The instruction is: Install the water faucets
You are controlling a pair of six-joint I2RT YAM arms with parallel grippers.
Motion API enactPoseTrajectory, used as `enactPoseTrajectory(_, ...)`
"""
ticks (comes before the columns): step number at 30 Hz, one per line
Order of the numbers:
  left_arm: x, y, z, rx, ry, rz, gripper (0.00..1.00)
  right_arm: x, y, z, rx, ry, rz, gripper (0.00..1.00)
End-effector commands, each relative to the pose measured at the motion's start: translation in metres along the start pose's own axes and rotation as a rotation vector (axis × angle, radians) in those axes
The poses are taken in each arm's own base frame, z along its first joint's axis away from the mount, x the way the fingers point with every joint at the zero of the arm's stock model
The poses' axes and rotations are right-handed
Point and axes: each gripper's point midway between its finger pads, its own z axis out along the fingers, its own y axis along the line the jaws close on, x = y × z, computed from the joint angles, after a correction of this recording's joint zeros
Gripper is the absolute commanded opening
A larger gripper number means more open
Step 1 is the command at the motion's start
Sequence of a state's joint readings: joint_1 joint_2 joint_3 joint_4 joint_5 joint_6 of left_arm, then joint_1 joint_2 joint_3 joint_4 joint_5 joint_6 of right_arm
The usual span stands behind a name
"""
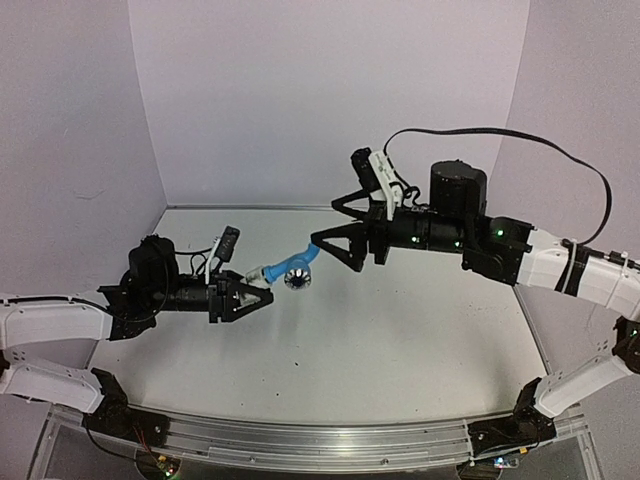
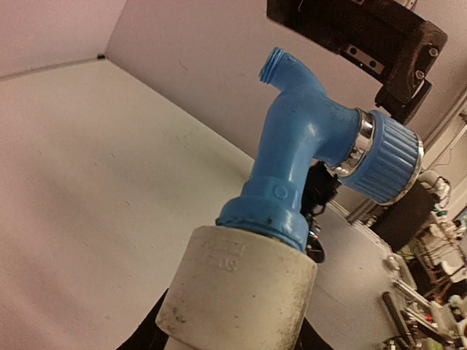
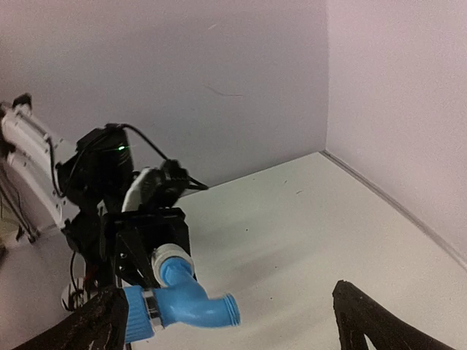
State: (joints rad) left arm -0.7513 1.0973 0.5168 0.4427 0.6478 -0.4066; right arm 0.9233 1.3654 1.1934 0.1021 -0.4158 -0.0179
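Note:
The blue faucet (image 1: 292,267) hangs above the table, its base seated in a white cylindrical fitting (image 1: 256,272). My left gripper (image 1: 258,286) is shut on that fitting. In the left wrist view the fitting (image 2: 233,292) fills the bottom and the faucet (image 2: 306,138) rises from it, ribbed knob to the right. My right gripper (image 1: 325,222) is open just right of the faucet. In the right wrist view the faucet (image 3: 182,302) lies between its spread fingers (image 3: 372,321), with the knob close against the left one; I cannot tell if they touch.
The white table (image 1: 400,330) is walled at the back and on both sides. An aluminium rail (image 1: 320,440) runs along the near edge. A black cable (image 1: 560,150) loops above the right arm.

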Motion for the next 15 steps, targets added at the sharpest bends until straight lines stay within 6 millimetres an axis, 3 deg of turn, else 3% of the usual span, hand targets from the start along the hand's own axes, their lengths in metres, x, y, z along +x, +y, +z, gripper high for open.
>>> enactPoseTrajectory(1,0.017,-0.037,-0.001,0.205,0.174,-0.255,0.0,0.014,0.057,0.007,-0.278,0.001,-0.351,0.98)
enactPoseTrajectory(5,0.017,-0.043,-0.003,0.24,0.188,-0.246,0.0,0.029,0.079,0.016,-0.375,0.02,-0.423,0.98)
enactPoseTrajectory(8,0.014,-0.049,-0.002,0.273,0.202,-0.236,0.0,0.04,0.089,0.012,-0.441,0.034,-0.414,0.96)
enactPoseTrajectory(15,0.003,-0.054,0.006,0.324,0.222,-0.217,0.0,0.063,0.09,0.016,-0.455,0.096,-0.359,0.86)
